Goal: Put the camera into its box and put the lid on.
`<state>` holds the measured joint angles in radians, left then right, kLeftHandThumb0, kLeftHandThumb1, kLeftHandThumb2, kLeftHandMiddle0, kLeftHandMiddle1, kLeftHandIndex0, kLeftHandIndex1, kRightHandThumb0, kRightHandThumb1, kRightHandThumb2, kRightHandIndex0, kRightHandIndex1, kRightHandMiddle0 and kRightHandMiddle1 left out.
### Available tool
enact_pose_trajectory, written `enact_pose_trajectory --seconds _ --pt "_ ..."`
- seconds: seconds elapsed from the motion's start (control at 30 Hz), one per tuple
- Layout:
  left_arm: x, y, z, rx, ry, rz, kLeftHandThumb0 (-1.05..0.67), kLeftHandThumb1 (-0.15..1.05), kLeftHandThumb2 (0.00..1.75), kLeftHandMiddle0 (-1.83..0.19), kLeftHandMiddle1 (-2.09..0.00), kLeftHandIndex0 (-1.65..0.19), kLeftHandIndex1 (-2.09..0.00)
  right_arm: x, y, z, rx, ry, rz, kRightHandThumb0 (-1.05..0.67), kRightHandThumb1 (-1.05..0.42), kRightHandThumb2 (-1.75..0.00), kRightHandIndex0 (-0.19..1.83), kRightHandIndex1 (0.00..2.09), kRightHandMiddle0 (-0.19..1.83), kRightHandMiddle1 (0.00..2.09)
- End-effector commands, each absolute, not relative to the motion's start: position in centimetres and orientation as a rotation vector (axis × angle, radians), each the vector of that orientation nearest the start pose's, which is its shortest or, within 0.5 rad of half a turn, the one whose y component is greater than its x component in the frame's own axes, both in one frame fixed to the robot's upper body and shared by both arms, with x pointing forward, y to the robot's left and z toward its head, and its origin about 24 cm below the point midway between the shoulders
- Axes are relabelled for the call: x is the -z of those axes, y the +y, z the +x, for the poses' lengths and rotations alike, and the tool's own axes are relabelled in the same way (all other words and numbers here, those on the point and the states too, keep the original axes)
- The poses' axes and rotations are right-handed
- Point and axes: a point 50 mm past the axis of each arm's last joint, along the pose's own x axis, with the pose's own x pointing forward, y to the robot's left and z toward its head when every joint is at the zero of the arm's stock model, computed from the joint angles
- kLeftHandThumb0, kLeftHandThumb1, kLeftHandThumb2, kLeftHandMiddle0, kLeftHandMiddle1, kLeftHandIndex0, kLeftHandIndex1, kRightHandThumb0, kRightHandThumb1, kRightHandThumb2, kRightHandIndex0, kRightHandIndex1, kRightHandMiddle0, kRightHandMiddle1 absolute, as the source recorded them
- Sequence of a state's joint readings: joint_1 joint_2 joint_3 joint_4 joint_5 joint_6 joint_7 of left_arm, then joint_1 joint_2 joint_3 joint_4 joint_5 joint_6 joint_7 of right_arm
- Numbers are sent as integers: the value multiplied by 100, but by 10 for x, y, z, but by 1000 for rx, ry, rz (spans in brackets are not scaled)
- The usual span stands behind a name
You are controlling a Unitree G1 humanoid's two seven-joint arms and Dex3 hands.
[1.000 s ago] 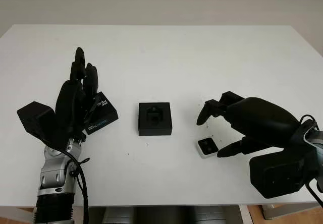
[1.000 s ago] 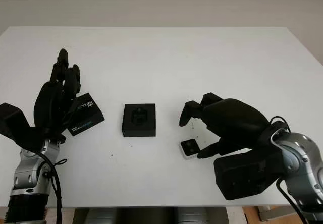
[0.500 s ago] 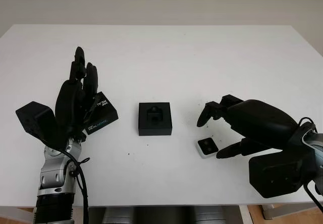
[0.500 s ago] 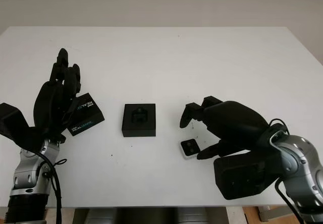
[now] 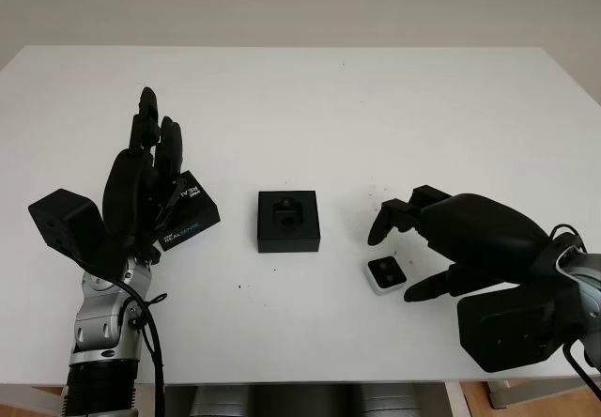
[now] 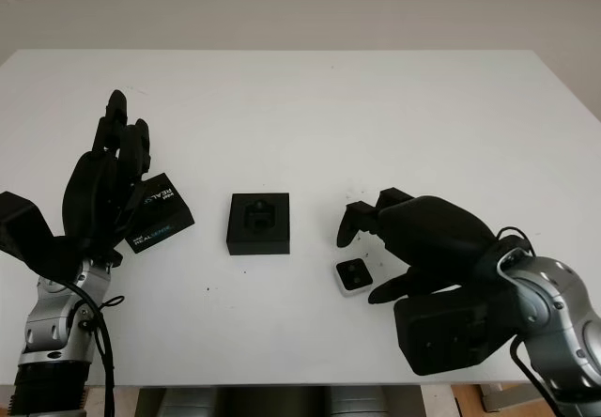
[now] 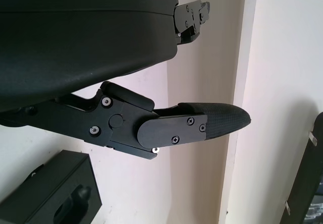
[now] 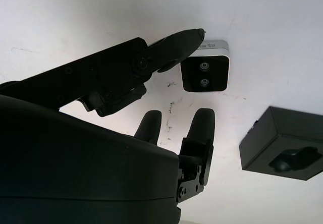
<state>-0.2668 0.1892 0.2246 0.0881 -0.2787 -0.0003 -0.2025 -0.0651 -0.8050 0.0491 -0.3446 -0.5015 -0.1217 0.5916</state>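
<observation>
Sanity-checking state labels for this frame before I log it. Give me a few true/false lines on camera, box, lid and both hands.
1. The camera lies on the table, outside the box. True.
2. The lid is already on the box. False: it sits on the table beside the left hand, apart from the box.
3. The right hand holds the camera off the table. False: it is open and holds nothing; one fingertip is at the camera's edge, and the camera lies on the table.
4. The box stands between the lid and the camera. True.
5. The left hand grips the lid. False: it is open, raised next to the lid.
</observation>
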Motion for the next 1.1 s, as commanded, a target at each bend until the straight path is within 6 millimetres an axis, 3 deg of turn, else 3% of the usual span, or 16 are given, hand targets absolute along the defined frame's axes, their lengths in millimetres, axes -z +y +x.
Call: enact_pose_trajectory --seconds 0.0,0.57,1.07 --pt "-113 215 298 52 -257 -93 -74 105 49 19 0 19 0 -139 -201 242 -663 -131 -1415 -48 -88 -6 1 130 9 121" --pt "-113 214 296 44 -248 -101 -73 105 46 19 0 19 0 -129 -203 244 -665 -128 -1399 -43 -92 -6 11 131 12 132" --pt "-113 211 295 57 -246 -93 -74 105 47 19 0 19 0 -126 -206 247 -681 -159 -1415 -40 -97 -6 20 126 20 130"
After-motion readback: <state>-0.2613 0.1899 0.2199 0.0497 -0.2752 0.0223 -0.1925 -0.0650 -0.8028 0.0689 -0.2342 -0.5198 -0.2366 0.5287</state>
